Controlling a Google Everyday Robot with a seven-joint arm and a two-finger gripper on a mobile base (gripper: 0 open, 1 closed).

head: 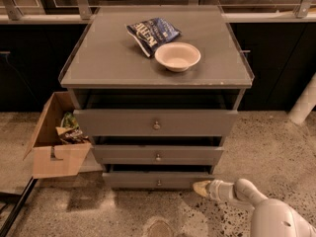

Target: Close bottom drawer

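Observation:
The bottom drawer [157, 179] is the lowest, narrowest grey front of three, with a small round metal knob [159, 183]. It stands out only slightly from the cabinet, with a dark gap above it. My gripper [199, 187] comes in from the lower right on a white arm [256, 206]. Its pale tip touches the right end of the bottom drawer's front, near the floor.
A grey cabinet top [98, 58] carries a white bowl [177, 56] and a blue chip bag [152, 33]. The top drawer [156, 123] and middle drawer [157, 155] stand partly out. An open cardboard box [54, 147] with rubbish sits on the floor at the left.

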